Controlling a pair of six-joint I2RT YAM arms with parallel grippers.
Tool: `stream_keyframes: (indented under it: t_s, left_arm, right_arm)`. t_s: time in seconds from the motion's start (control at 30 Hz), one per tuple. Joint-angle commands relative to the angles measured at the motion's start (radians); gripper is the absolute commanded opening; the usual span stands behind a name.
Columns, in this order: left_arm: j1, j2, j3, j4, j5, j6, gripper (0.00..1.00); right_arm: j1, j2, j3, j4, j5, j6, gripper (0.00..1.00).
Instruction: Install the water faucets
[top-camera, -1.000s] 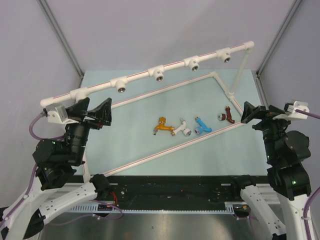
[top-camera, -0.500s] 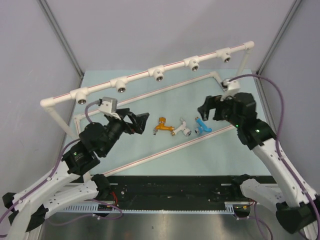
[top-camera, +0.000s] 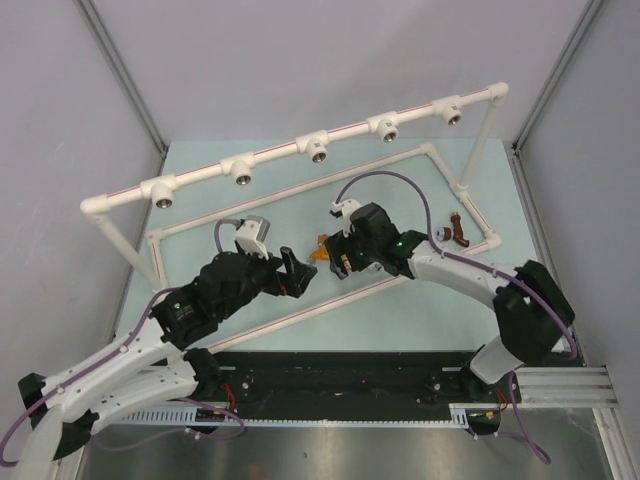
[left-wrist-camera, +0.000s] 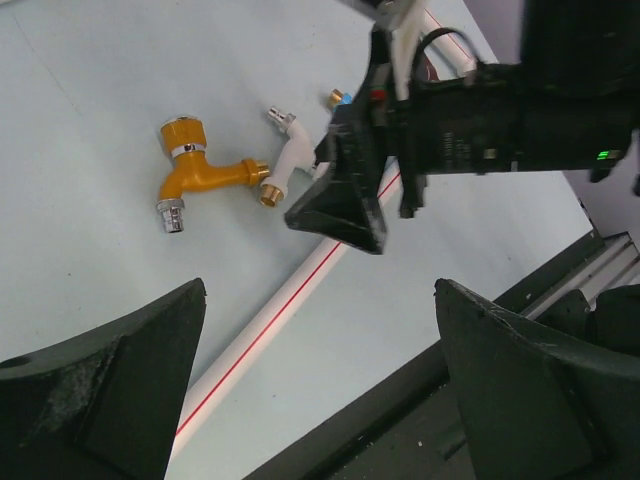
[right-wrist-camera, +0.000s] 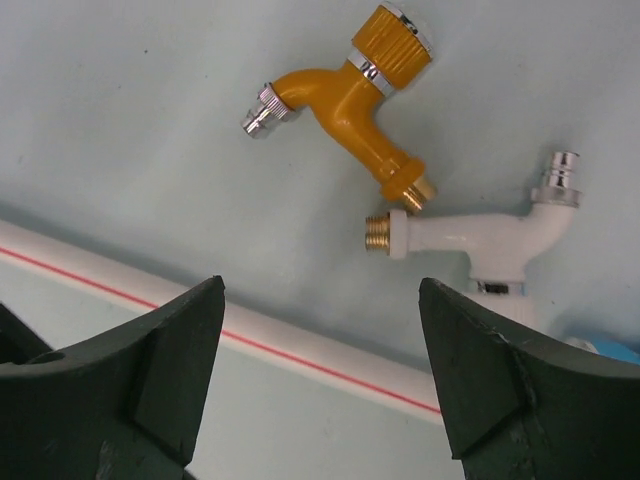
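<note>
Orange faucet (right-wrist-camera: 345, 92) just ahead of right tool (right-wrist-camera: 320, 290)

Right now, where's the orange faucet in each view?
Top external: orange faucet mid-table, mostly hidden by right arm.
Left wrist: orange faucet upper left.
Right wrist: orange faucet top centre.
Shared landmark: red-striped white pipe, running beside it in every view.

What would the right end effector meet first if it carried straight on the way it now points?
Probably the orange faucet or the table beside it; depth is unclear.
</note>
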Motion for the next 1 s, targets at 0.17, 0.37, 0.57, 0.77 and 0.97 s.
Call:
stream_keyframes:
  t_s: [0.17, 0.37, 0.57, 0.77, 0.97]
  left_arm:
    - [-0.002, -0.041, -0.009, -0.07, -0.012, -0.019, 1.0]
    - [-0.003, -0.048, -0.021, -0.104, -0.038, -0.007, 1.0]
    - [-0.003, -0.068, -0.035, -0.118, -0.068, -0.004, 1.0]
    - [-0.002, -0.068, -0.041, -0.116, -0.087, 0.008, 1.0]
    - [-0.002, -0.035, -0.029, -0.082, -0.067, -0.001, 1.0]
  right_arm:
    - [0.025, 0.276, 0.128, 0.309, 0.111, 0.18, 0.73]
    - [0.041, 0.454, 0.279, 0.265, 0.248, 0.287, 0.72]
    - [0.039, 0.53, 0.327, 0.216, 0.274, 0.311, 0.66]
    - [0.041, 0.521, 0.329, 0.173, 0.247, 0.277, 0.47]
    - [0.051, 0.502, 0.327, 0.141, 0.15, 0.188, 0.24]
